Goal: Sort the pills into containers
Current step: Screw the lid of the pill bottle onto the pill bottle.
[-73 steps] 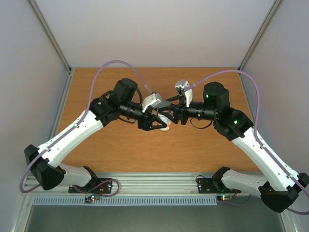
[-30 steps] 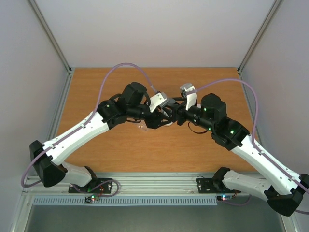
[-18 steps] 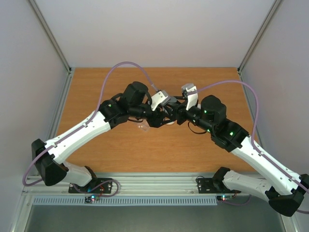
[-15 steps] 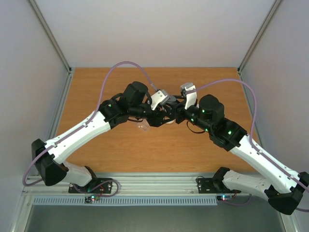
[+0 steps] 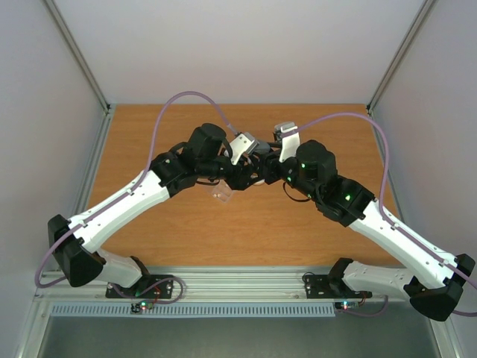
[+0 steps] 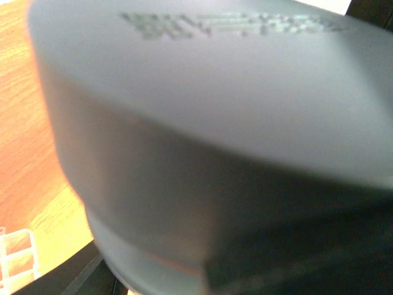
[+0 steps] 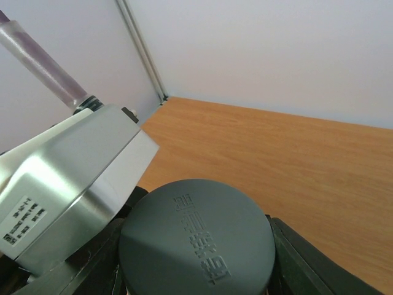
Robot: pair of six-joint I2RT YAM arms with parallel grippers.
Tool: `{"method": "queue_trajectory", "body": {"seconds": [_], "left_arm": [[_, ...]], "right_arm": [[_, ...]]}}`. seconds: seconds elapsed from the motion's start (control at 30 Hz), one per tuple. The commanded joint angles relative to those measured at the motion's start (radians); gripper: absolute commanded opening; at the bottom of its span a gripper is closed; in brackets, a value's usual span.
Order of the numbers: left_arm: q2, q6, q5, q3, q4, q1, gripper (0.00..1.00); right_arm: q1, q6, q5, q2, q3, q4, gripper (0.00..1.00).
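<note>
A grey bottle cap (image 7: 196, 246) with raised lettering sits between the black fingers (image 7: 307, 258) of my right gripper (image 7: 196, 252), which is shut on it. In the left wrist view the same cap (image 6: 202, 123) fills the picture, blurred, with a paler ring of the bottle (image 6: 123, 270) beneath it. My left gripper (image 5: 247, 177) meets the right gripper (image 5: 267, 173) above the table's middle and is shut on the bottle, its jaws hidden. The clear pill box with its containers (image 5: 221, 195) lies on the table just below the left gripper, and its corner (image 6: 15, 258) shows in the left wrist view. No pills can be seen.
The wooden table (image 5: 149, 142) is walled by pale panels at the back and sides, with a metal rail (image 5: 238, 287) at the near edge. The left wrist's silver camera block (image 7: 67, 184) sits close beside the cap. Purple cables (image 5: 186, 101) arch over both arms.
Both grippers, joined at the bottle, have drifted a little toward the back of the table. The right arm's wrist has swung leftward. The pill box now shows below the left gripper.
</note>
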Motion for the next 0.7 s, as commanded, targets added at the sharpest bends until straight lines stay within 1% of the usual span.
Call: {"method": "queue_trajectory", "body": {"seconds": [0.0, 0.1, 0.17, 0.27, 0.3, 0.4, 0.47, 0.67], "left_arm": [[0.003, 0.077, -0.009, 0.072, 0.240, -0.021, 0.02], [0.008, 0.091, 0.015, 0.070, 0.228, -0.021, 0.02], [0.008, 0.099, 0.026, 0.068, 0.223, -0.020, 0.01], [0.012, 0.111, 0.044, 0.067, 0.210, -0.019, 0.01], [0.014, 0.115, 0.046, 0.067, 0.206, -0.018, 0.01], [0.013, 0.116, 0.057, 0.058, 0.209, -0.012, 0.01], [0.013, 0.115, 0.064, 0.055, 0.211, -0.007, 0.01], [0.011, 0.111, 0.081, 0.050, 0.217, 0.010, 0.01]], "right_arm": [[0.034, 0.025, -0.029, 0.047, -0.016, -0.109, 0.52], [0.034, 0.007, -0.033, 0.048, -0.009, -0.102, 0.61], [0.034, -0.003, -0.038, 0.044, -0.007, -0.091, 0.65], [0.034, -0.019, -0.048, 0.041, -0.002, -0.077, 0.68], [0.034, -0.023, -0.050, 0.039, -0.001, -0.073, 0.70], [0.034, -0.036, -0.057, 0.034, 0.002, -0.060, 0.71], [0.034, -0.042, -0.059, 0.035, 0.005, -0.058, 0.75], [0.034, -0.053, -0.059, 0.013, 0.009, -0.060, 0.75]]}}
